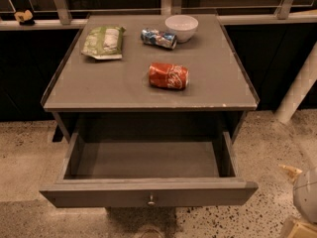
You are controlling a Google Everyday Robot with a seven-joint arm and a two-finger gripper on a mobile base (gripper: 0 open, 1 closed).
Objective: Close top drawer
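Observation:
The top drawer (pixel 148 192) is a wide, shallow grey wooden drawer, pulled far out from under the grey cabinet top (pixel 114 83). Its inside is empty. Its flat front panel has one small round metal knob (pixel 151 200) at the middle. My gripper (pixel 301 197) shows only in part at the bottom right corner, to the right of the drawer's front and apart from it, over the floor. It touches nothing that I can see.
On the cabinet top lie a red crushed can (pixel 169 76), a blue can (pixel 158 38), a white bowl (pixel 181 27) and a green snack bag (pixel 103 41). A white post (pixel 297 90) stands at the right. The floor (pixel 29 152) is speckled.

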